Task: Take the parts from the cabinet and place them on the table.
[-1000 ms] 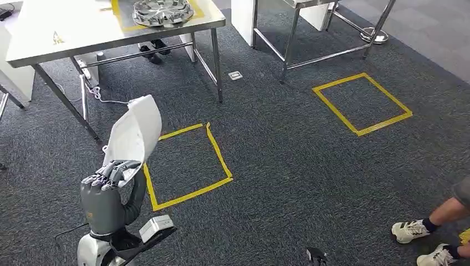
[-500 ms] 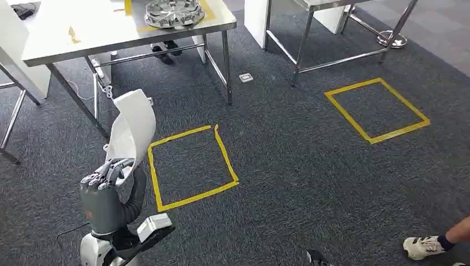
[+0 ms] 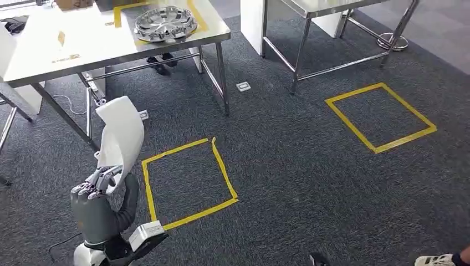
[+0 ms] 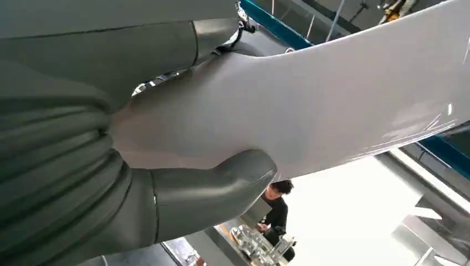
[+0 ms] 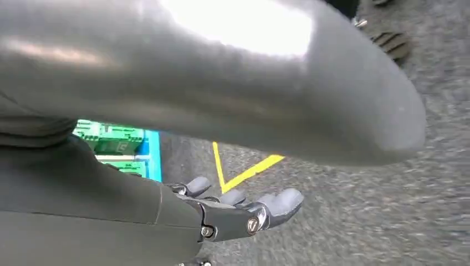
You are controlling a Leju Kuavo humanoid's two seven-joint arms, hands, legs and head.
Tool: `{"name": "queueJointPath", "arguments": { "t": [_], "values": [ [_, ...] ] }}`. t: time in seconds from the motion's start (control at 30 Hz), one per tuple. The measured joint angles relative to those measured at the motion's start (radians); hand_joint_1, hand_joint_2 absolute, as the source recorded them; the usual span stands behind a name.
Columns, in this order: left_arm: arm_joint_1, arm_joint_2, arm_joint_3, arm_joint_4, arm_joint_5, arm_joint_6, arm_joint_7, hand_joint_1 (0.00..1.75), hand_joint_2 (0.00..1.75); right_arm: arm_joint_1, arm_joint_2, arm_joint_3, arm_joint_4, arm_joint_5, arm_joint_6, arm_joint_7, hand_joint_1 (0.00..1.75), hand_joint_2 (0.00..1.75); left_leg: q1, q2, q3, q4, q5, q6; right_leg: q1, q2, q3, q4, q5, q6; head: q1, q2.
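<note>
One white part (image 3: 120, 134) in left hand (image 3: 97, 208), table (image 3: 83, 47) ahead

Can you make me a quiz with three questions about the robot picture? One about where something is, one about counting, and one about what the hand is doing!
1. Where is the round silver wheel cover?
A. on the steel table
B. on the grey carpet
C. in the robot's hand

2. How many yellow tape squares are on the floor?
A. one
B. two
C. four

3. What is the robot's left hand doing?
A. hanging with nothing in it
B. holding a curved white plastic panel
C. pressing on the table

Answers:
1. A, the round silver wheel cover lies on the steel table top.
2. B, one yellow tape square lies near the robot and another yellow square further right.
3. B, the left hand grips the curved white plastic panel at its lower end.
</note>
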Motion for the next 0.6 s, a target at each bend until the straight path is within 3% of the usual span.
{"name": "queueJointPath", "arguments": {
  "t": [0.03, 0.1, 0.17, 0.2, 0.23, 0.27, 0.3, 0.33, 0.37, 0.4, 0.43, 0.5, 0.53, 0.57, 0.6],
  "values": [
    [0.003, 0.000, 0.002, -0.003, 0.000, 0.000, 0.000, 1.75, 1.75, 0.000, 0.000, 0.000, 0.000, 0.000, 0.000, 0.000, 0.00, 0.00, 0.002, 0.000, 0.009, 0.000, 0.000, -0.003, 0.002, -0.001, 0.018, -0.021, -0.011, 0.002, 0.001, 0.000],
    [-0.002, -0.005, 0.002, -0.006, 0.000, 0.000, -0.002, 1.75, 1.75, -0.004, -0.001, 0.000, -0.002, 0.000, -0.001, 0.008, 0.00, 0.00, 0.008, -0.002, 0.037, -0.008, -0.021, 0.002, 0.006, 0.002, 0.034, 0.014, 0.028, 0.009, 0.005, 0.000],
    [-0.001, -0.009, 0.004, -0.009, 0.001, 0.000, -0.005, 1.75, 1.75, -0.009, -0.001, 0.000, -0.002, -0.006, -0.002, 0.013, 0.00, 0.00, 0.013, -0.003, 0.074, -0.018, -0.048, 0.012, 0.004, -0.002, -0.053, 0.172, 0.080, 0.015, 0.009, 0.000],
    [-0.001, -0.011, 0.005, -0.008, 0.000, 0.000, -0.006, 1.75, 1.75, -0.010, -0.001, 0.000, -0.002, -0.008, -0.002, 0.012, 0.00, 0.00, 0.013, -0.002, 0.089, -0.019, -0.062, 0.016, 0.003, -0.002, -0.108, 0.242, 0.071, 0.017, 0.010, 0.000],
    [-0.001, -0.013, 0.005, -0.008, 0.000, -0.001, -0.008, 1.75, 1.75, -0.008, -0.001, 0.000, -0.002, -0.009, -0.003, 0.006, 0.00, 0.00, 0.013, -0.003, 0.109, -0.022, -0.078, 0.019, 0.004, -0.002, -0.160, 0.291, 0.029, 0.018, 0.011, 0.000],
    [-0.002, -0.014, 0.005, -0.008, 0.000, -0.002, -0.009, 1.75, 1.75, -0.006, -0.001, 0.000, -0.002, -0.010, -0.006, 0.005, 0.00, 0.00, 0.013, -0.005, 0.129, -0.023, -0.094, 0.020, 0.004, -0.002, -0.201, 0.312, -0.032, 0.021, 0.011, 0.000],
    [-0.002, -0.014, 0.005, -0.008, 0.000, -0.002, -0.010, 1.75, 1.75, -0.004, -0.001, -0.002, -0.002, -0.011, -0.010, 0.008, 0.00, 0.00, 0.013, -0.010, 0.151, -0.024, -0.112, 0.020, 0.003, -0.002, -0.234, 0.310, -0.097, 0.023, 0.011, 0.000],
    [-0.002, -0.014, 0.005, -0.008, 0.000, -0.003, -0.011, 1.75, 1.75, -0.004, -0.001, -0.005, -0.002, -0.011, -0.012, 0.012, 0.00, 0.00, 0.013, -0.013, 0.174, -0.024, -0.128, 0.019, 0.002, -0.002, -0.257, 0.292, -0.139, 0.027, 0.012, 0.000],
    [-0.002, -0.015, 0.005, -0.008, 0.000, -0.004, -0.011, 1.75, 1.75, -0.004, -0.001, -0.008, -0.002, -0.012, -0.013, 0.015, 0.00, 0.00, 0.013, -0.014, 0.202, -0.024, -0.148, 0.017, 0.001, -0.002, -0.274, 0.250, -0.140, 0.030, 0.012, 0.000],
    [-0.003, -0.016, 0.005, -0.008, 0.000, -0.005, -0.013, 1.75, 1.75, -0.004, -0.001, -0.010, -0.002, -0.012, -0.014, 0.015, 0.00, 0.00, 0.013, -0.014, 0.225, -0.023, -0.163, 0.015, -0.001, -0.002, -0.280, 0.201, -0.091, 0.031, 0.012, 0.000],
    [-0.002, -0.017, 0.005, -0.008, 0.000, -0.006, -0.013, 1.75, 1.75, -0.002, -0.001, -0.013, -0.002, -0.012, -0.014, 0.015, 0.00, 0.00, 0.014, -0.014, 0.241, -0.022, -0.178, 0.011, -0.002, -0.003, -0.283, 0.152, -0.007, 0.030, 0.012, 0.000],
    [-0.002, -0.017, 0.005, -0.008, 0.000, -0.006, -0.013, 1.75, 1.75, -0.002, -0.001, -0.013, -0.002, -0.012, -0.014, 0.015, 0.00, 0.00, 0.014, -0.014, 0.241, -0.022, -0.178, 0.011, -0.002, -0.003, -0.283, 0.152, -0.007, 0.030, 0.012, 0.000],
    [-0.002, -0.017, 0.005, -0.008, 0.000, -0.006, -0.013, 1.75, 1.75, -0.002, -0.001, -0.014, -0.002, -0.012, -0.014, 0.015, 0.00, 0.00, 0.014, -0.014, 0.242, -0.022, -0.180, 0.011, -0.002, -0.003, -0.284, 0.144, 0.011, 0.030, 0.012, 0.000],
    [-0.002, -0.017, 0.005, -0.008, 0.000, -0.006, -0.013, 1.75, 1.75, 0.000, -0.001, -0.015, -0.001, -0.012, -0.014, 0.014, 0.00, 0.00, 0.014, -0.014, 0.235, -0.023, -0.185, 0.010, -0.003, -0.003, -0.285, 0.128, 0.047, 0.029, 0.012, 0.000],
    [-0.005, -0.018, 0.005, -0.004, 0.000, -0.012, -0.013, 1.75, 1.75, 0.004, -0.001, -0.018, 0.001, -0.015, -0.013, -0.010, 0.00, 0.00, 0.008, -0.024, 0.258, -0.005, -0.220, -0.001, 0.004, -0.013, -0.290, 0.066, 0.220, 0.018, 0.011, 0.000]
  ]
}}
